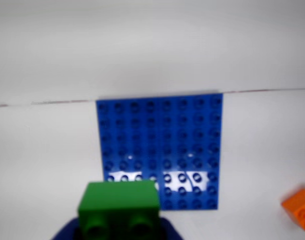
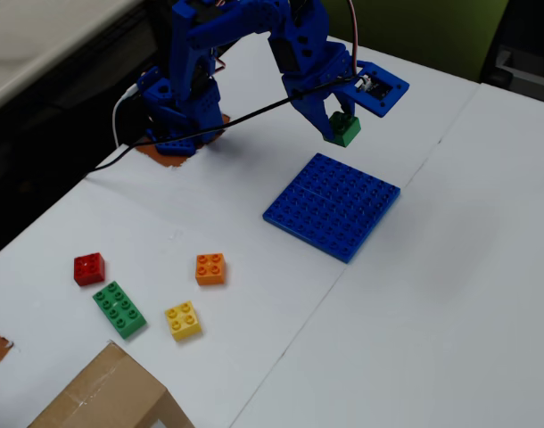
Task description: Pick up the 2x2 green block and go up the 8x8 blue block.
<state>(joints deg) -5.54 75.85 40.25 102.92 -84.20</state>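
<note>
The 2x2 green block (image 2: 344, 129) hangs in the air in my gripper (image 2: 338, 125), which is shut on it, above the far edge of the 8x8 blue block (image 2: 333, 206). In the wrist view the green block (image 1: 119, 207) fills the bottom centre, with the blue jaws showing on either side under it. Beyond it the blue plate (image 1: 162, 145) lies flat on the white table, its studs empty.
An orange brick (image 2: 210, 268), a yellow brick (image 2: 183, 321), a red brick (image 2: 89, 267) and a long green brick (image 2: 119, 309) lie at the left front. A cardboard box (image 2: 103, 397) sits at the bottom edge. The arm's base (image 2: 178, 107) stands at the back.
</note>
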